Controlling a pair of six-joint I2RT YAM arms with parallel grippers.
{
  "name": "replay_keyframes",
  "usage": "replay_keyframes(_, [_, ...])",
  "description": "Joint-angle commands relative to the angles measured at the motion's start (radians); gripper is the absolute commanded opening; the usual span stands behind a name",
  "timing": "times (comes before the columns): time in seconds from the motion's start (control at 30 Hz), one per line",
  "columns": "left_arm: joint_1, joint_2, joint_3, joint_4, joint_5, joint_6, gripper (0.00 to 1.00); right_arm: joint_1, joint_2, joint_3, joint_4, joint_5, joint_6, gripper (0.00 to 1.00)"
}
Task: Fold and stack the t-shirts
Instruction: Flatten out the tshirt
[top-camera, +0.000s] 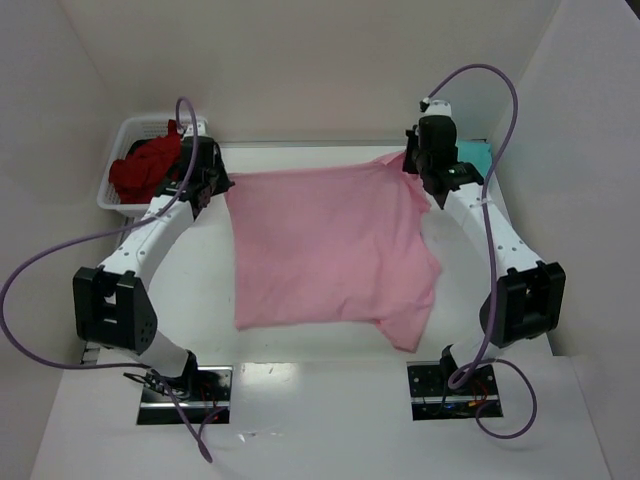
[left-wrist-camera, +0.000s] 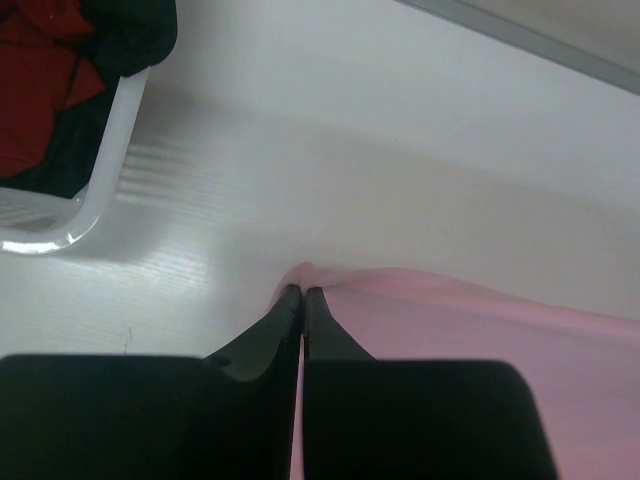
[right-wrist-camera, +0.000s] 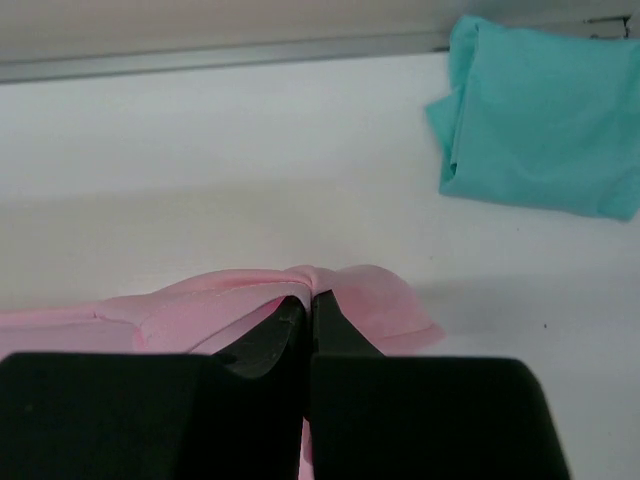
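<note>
The light pink t-shirt (top-camera: 325, 245) is stretched out over the middle of the table. My left gripper (top-camera: 222, 185) is shut on its far left corner; the left wrist view shows pink cloth (left-wrist-camera: 450, 330) pinched at the tips of my left gripper (left-wrist-camera: 302, 292). My right gripper (top-camera: 415, 165) is shut on its far right corner; the right wrist view shows my right gripper (right-wrist-camera: 310, 298) with the pink cloth (right-wrist-camera: 200, 305) bunched at its tips. A folded teal t-shirt (right-wrist-camera: 540, 120) lies at the far right (top-camera: 472, 155). Red and dark green t-shirts (top-camera: 150, 165) lie in the basket.
The white lattice basket (top-camera: 118, 185) stands at the far left, its rim near my left gripper in the left wrist view (left-wrist-camera: 95, 190). White walls close in the back and both sides of the table.
</note>
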Motion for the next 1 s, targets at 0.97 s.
replay_keyframes(0.97, [0.024, -0.726, 0.092, -0.016, 0.085, 0.135, 0.0, -0.022, -0.671, 0.088, 0.032, -0.109, -0.07, 0.0])
